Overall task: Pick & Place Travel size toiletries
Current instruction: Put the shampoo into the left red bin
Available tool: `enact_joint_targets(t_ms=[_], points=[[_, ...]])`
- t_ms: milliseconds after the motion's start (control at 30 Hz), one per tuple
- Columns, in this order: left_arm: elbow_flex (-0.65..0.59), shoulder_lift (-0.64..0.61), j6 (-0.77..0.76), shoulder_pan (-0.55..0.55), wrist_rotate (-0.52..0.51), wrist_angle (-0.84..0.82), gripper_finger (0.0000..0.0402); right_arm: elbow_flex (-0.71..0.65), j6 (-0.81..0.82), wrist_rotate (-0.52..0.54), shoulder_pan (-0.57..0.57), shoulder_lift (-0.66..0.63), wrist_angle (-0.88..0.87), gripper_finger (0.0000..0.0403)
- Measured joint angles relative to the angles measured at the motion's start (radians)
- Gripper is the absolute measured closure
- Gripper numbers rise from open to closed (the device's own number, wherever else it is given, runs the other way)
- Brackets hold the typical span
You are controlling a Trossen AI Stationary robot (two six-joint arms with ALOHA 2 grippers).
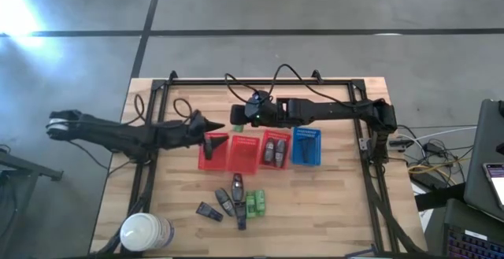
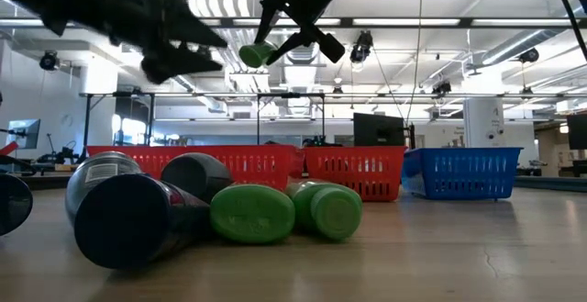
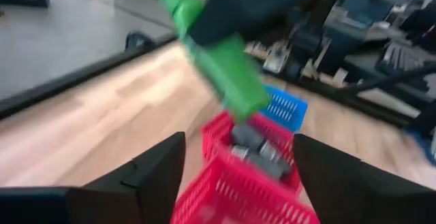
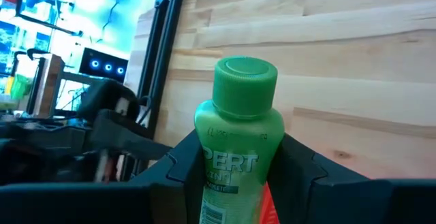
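Right pincer (image 4: 235, 183) grips one green bottle (image 4: 235, 132); left pincer (image 3: 238, 176) open; three red baskets (image 1: 245, 152), one blue basket (image 1: 306, 146).

Four baskets (image 1: 260, 150) sit in a row mid-worktop (image 1: 331, 204). Loose toiletries (image 1: 235, 200) are clustered in front of them, toward the near edge. A white tub stands at the near-left corner. The right gripper (image 1: 236, 118) holds a bottle (image 4: 238, 139) above the back of the row; the left gripper (image 1: 211, 125) hangs just left of it.
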Motion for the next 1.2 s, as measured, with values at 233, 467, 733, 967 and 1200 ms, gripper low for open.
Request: enact_joint_targets(t_ms=[233, 467, 733, 967, 1200], points=[[0.096, 0.089, 0.028, -0.001, 0.011, -0.004, 0.0102, -0.001, -0.008, 0.014, 0.0, 0.0, -0.001, 0.0285], [0.171, 0.175, 0.035, 0.0, 0.001, -0.016, 0.0104, -0.002, -0.023, 0.024, 0.0, 0.0, -0.011, 0.0283], [0.193, 0.245, -0.019, 0.003, -0.043, -0.015, 0.0106, -0.005, -0.036, 0.025, 0.0, 0.003, -0.023, 0.0286], [0.195, 0.232, -0.031, 0.013, -0.073, -0.012, 0.0106, -0.002, -0.042, 0.014, 0.007, 0.002, -0.012, 0.0285], [0.195, 0.25, -0.033, 0.026, -0.058, -0.019, 0.0106, -0.002, -0.049, 0.01, 0.008, 0.002, -0.011, 0.0281]])
